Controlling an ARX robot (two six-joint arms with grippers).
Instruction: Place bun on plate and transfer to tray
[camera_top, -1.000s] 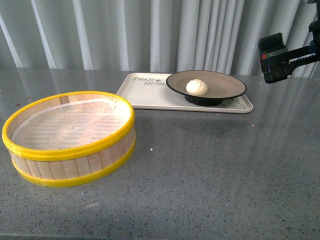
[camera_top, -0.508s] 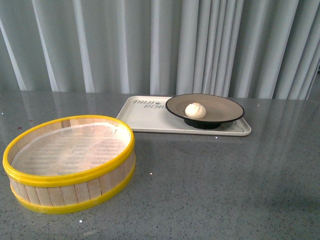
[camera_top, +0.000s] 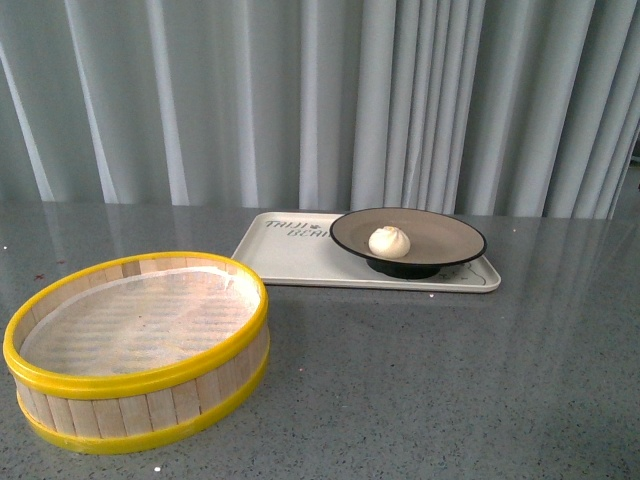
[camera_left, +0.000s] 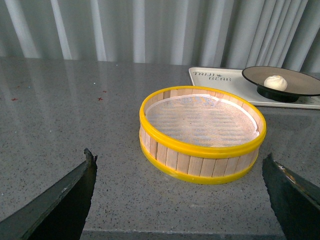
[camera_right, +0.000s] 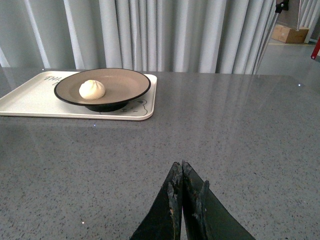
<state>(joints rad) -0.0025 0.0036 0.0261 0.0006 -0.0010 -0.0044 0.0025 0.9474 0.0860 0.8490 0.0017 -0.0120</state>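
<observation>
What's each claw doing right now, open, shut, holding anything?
Left claw: open wide, holding nothing.
Right claw: shut, tips together, holding nothing; the bun sits on the plate.

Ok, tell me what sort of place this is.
Probably a staged test bench, not a real kitchen: a bare grey speckled table, a plain pleated curtain backdrop, and only food props, a steamer basket and a bun on a plate.
</observation>
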